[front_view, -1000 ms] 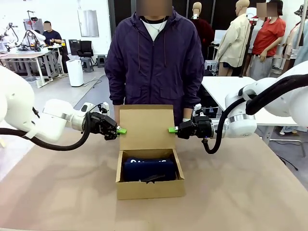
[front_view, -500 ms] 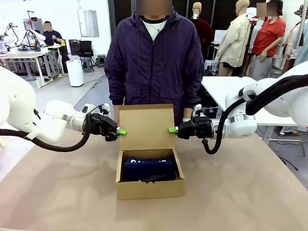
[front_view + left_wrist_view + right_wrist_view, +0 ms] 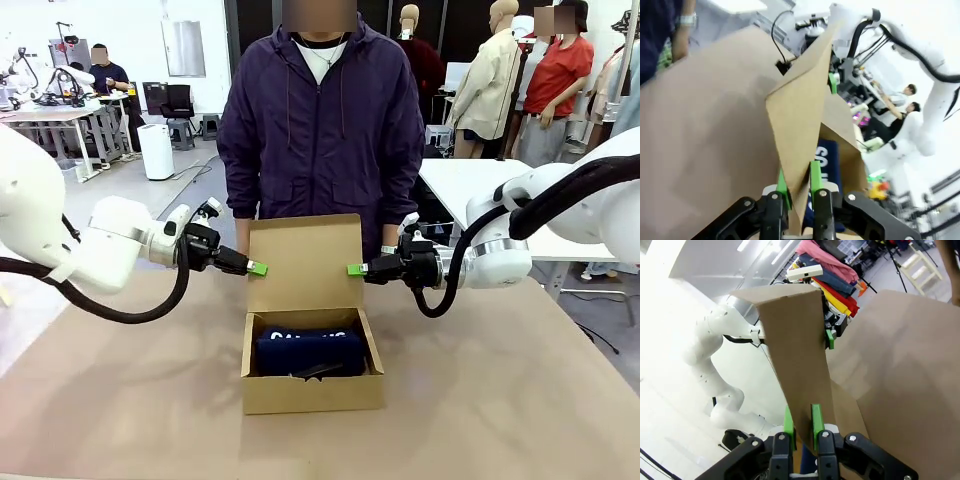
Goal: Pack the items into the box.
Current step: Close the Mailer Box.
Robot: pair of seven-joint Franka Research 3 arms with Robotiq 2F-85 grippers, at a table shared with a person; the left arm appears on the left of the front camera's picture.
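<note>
Standing open mid-counter (image 3: 120,400), the brown box (image 3: 312,392) holds the navy pouch (image 3: 310,350), its flap (image 3: 305,265) upright at 12 o'clock. Left fingers (image 3: 257,268) clamp the flap's 9 o'clock edge; right fingers (image 3: 354,269) clamp its 3 o'clock edge, both arms level.
</note>
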